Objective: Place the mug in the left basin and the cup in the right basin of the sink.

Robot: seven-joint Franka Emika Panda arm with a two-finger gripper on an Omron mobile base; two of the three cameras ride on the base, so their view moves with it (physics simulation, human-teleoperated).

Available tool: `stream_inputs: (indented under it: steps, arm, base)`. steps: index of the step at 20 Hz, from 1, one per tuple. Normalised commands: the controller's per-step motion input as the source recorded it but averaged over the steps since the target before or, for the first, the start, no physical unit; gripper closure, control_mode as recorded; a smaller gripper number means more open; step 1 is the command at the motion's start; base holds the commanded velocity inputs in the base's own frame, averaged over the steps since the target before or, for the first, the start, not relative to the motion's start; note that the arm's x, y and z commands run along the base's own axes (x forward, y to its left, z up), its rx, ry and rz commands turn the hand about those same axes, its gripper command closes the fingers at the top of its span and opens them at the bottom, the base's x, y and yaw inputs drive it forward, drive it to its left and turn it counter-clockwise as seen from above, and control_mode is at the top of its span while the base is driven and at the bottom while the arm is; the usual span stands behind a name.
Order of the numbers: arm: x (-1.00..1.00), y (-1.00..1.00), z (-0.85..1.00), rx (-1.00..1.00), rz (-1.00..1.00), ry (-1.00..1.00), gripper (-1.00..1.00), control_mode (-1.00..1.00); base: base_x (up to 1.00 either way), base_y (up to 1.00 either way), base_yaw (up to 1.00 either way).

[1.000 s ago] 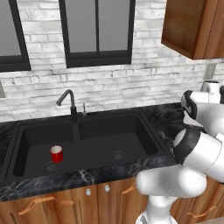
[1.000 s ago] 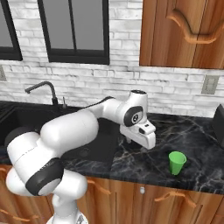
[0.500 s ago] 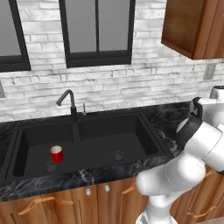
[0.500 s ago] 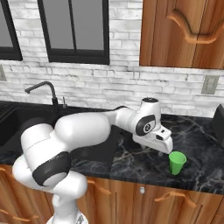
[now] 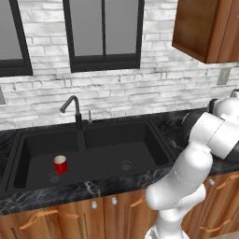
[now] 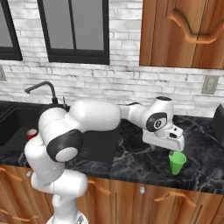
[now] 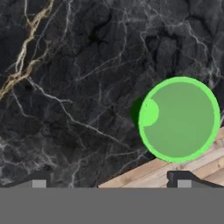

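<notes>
We hold the gripper (image 6: 176,151) just above the cup (image 6: 177,162), jaws spread wide, nothing between them. In the hand view the cup (image 7: 179,119) sits off-centre, toward one fingertip (image 7: 183,179), not midway.

Risk: descending w/o re-centring, that finger clips the rim and tips the cup. The cup stands upright near the front edge of the counter (image 6: 131,153), so a knock may send it off.

The mug (image 5: 60,164) stands upright in the left basin (image 5: 35,154), well apart from the cup.
</notes>
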Motion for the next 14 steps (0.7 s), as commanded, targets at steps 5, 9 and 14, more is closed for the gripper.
stream_inputs:
  steps: [5, 9, 14]
  arm:
    - [0.35, -0.21, -0.03, 0.03, 0.09, 0.01, -1.00, -1.00]
    - [0.22, -0.39, -0.16, 0.04, 0.10, -0.01, -1.00, -1.00]
    - [-0.03, -0.12, -0.14, 0.04, 0.03, 0.01, -1.00, -1.00]
  base:
    - [0.00, 0.00, 0.00]
    - [0.00, 0.00, 0.00]
    - [0.00, 0.00, 0.00]
